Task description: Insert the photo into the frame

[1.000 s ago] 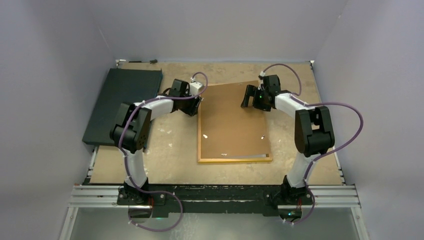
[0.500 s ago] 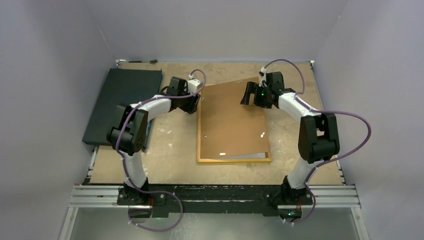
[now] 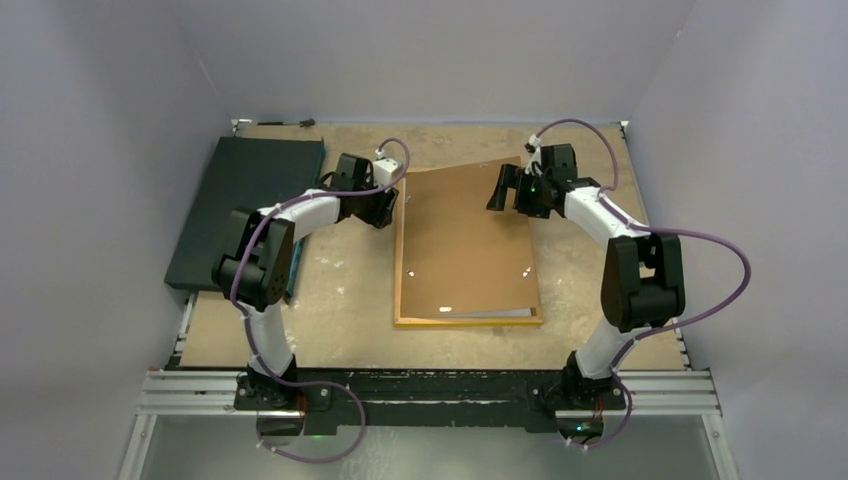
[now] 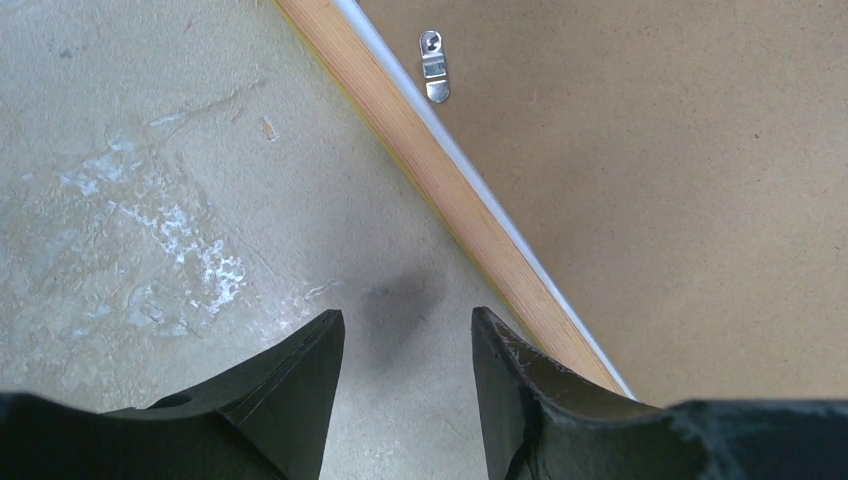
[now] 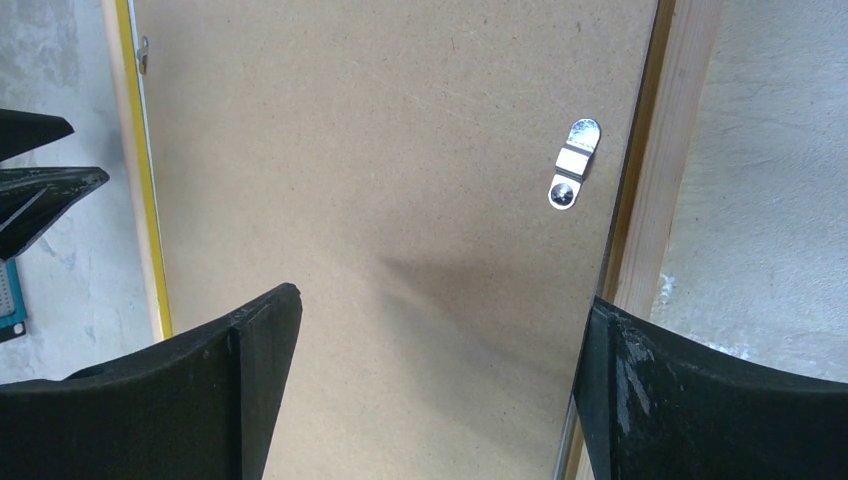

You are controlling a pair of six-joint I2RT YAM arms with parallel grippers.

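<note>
- The frame (image 3: 470, 320) lies face down mid-table, wood back up, with the brown board (image 3: 465, 240) on top of it.
- The photo (image 3: 505, 311) seems to be under the board already. Only a pale sliver shows at the near edge, and a white line runs along the rail in the left wrist view.
- The board sits slightly askew, its far end turned against the frame, so I judge it not yet seated. Squaring it and turning the clips (image 5: 573, 165) look like what is left.
- The left gripper (image 4: 405, 330) is spread and empty, over bare table just beside the frame's far-left rail.
- The right gripper (image 5: 440, 300) is spread wide and empty, above the board's far end.
- Hidden: the photo's printed face, how it sits in the recess, and whether either gripper touches anything.
</note>
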